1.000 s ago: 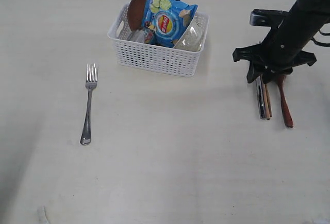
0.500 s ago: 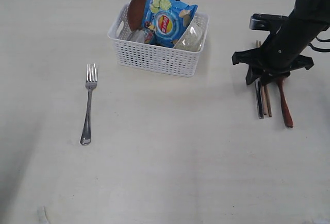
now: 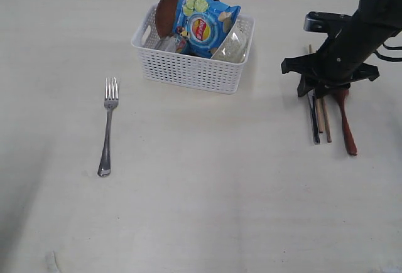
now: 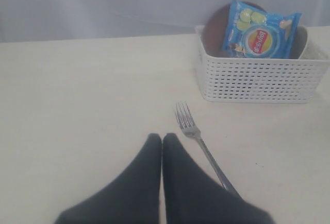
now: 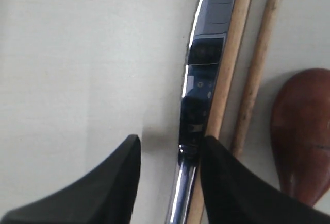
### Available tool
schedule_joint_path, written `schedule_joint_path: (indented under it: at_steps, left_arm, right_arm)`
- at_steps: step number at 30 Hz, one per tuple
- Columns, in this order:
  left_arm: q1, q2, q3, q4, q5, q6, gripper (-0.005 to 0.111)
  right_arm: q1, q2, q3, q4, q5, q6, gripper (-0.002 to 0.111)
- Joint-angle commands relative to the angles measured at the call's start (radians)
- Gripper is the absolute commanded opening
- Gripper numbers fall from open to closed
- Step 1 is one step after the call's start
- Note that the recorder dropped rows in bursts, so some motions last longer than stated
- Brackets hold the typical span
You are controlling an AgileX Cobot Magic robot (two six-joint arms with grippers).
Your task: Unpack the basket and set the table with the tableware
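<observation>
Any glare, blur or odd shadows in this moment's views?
Exterior view: even light, sharp, a dim shadow on the table at the picture's lower left. Left wrist view: left gripper soft-edged, out of focus; fork fairly clear. Right wrist view: bright glare streak down the knife; right gripper blurred.

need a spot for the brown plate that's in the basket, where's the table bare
Widest bare stretch: the table between the fork and the knife, on the near side of the basket. Also bare left of the fork. Crowded at right: knife, chopsticks and spoon side by side under the right hand.
</observation>
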Motion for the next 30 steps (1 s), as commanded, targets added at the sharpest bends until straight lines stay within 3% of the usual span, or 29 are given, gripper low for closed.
schedule_joint_path:
  at_steps: [1,30]
  left_arm:
    - [-0.006,-0.003,0.003,0.0,-0.002,-0.001,0.0]
    - [-0.006,-0.003,0.003,0.0,-0.002,-0.003,0.0]
  right_arm:
    - [-0.001,0.043,0.024,0.026,0.028,-0.014,0.038]
    - [-0.001,-0.099,0.009,0.116,0.025,-0.099,0.038]
